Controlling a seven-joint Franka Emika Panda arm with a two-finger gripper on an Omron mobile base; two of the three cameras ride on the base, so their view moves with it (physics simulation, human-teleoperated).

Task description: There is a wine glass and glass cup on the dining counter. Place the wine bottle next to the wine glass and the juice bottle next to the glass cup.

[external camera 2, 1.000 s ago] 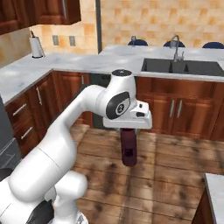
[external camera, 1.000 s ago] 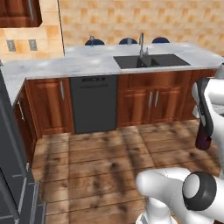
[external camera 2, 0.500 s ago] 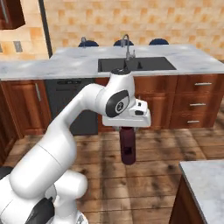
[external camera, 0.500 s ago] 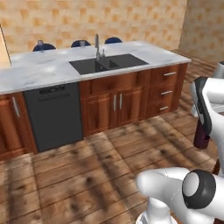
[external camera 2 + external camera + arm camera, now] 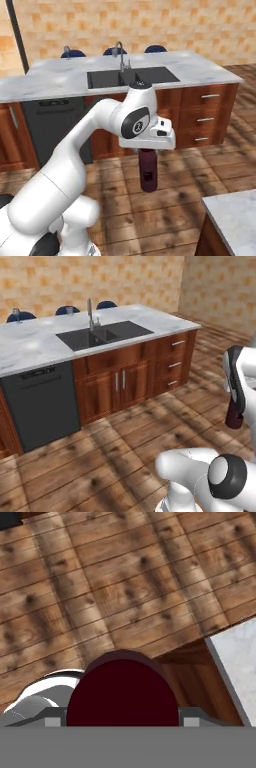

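- Above the wooden floor (image 5: 200,180), the gripper (image 5: 148,148) holds the wine bottle (image 5: 147,172) upright, jaws clamped on its wide upper end.
- Beyond it stands the dining counter (image 5: 60,80) with sink (image 5: 131,76).

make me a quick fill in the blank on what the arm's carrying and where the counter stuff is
1. The gripper holds the wine ____ hanging over the wood floor.
2. The steel tap stands behind the dark ____.
3. The dishwasher sits under the counter, to the ____ of the sink in both base views.

Missing words: bottle; sink; left
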